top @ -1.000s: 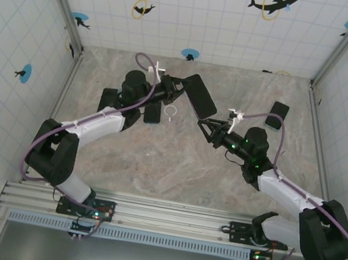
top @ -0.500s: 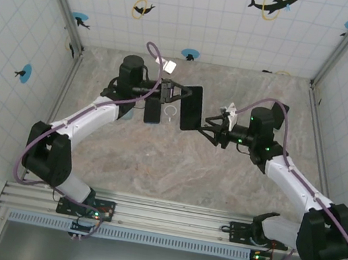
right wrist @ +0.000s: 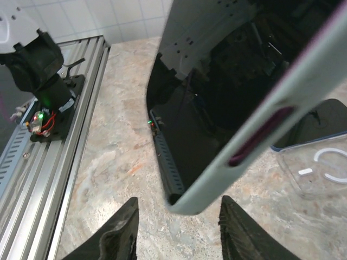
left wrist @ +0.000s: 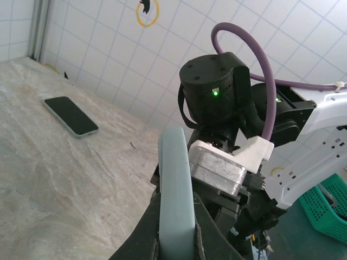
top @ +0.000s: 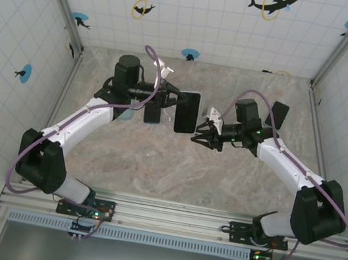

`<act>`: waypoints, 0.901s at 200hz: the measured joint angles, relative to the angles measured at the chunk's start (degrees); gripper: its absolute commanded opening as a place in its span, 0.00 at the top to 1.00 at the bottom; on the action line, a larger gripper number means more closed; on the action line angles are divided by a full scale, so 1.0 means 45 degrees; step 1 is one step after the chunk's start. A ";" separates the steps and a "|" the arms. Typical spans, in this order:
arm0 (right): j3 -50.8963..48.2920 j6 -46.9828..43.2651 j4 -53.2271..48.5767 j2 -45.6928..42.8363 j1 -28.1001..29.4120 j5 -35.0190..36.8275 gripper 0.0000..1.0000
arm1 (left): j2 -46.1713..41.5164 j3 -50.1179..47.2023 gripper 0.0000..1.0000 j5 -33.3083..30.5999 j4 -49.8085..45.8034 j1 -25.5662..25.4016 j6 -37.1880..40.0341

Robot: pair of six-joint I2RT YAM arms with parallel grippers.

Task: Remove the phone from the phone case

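Note:
The phone [top: 187, 112], dark-screened and inside its pale grey-blue phone case [left wrist: 175, 184], hangs above the table's middle. My left gripper [top: 175, 98] is shut on the case's edge, and both fingers [left wrist: 142, 234] press its sides. In the right wrist view the cased phone [right wrist: 217, 92] fills the upper part, and a purple side button [right wrist: 260, 132] shows on the case rim. My right gripper [right wrist: 181, 233] is open just below the case's lower corner, one finger on each side, neither touching it. In the top view that gripper [top: 196, 138] sits right of and below the phone.
A dark phone with a blue rim [top: 153, 112] and a clear case with a ring [right wrist: 317, 168] lie left of the held phone. Another phone [top: 277, 114] lies at the back right. Tiled walls surround the table. The aluminium base rail [right wrist: 38, 157] runs along the near edge.
The left arm has swung the cased phone upright and slightly left. The right arm has reached left and brought its open jaws under the case's lower corner.

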 measured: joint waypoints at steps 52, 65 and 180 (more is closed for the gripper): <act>0.0238 -0.0345 0.0053 0.0403 0.0087 -0.0452 0.68 | 0.0000 -0.0005 0.99 0.0155 -0.0068 0.0325 0.0053; 0.0238 -0.0136 0.0199 0.0408 0.0087 -0.0549 0.68 | -0.0005 -0.0010 0.99 0.0219 -0.0024 0.0325 0.0053; 0.0228 0.0967 0.1588 0.0607 -0.0024 -0.1321 0.72 | -0.0053 -0.0170 0.99 0.0651 0.0345 0.0325 -0.0053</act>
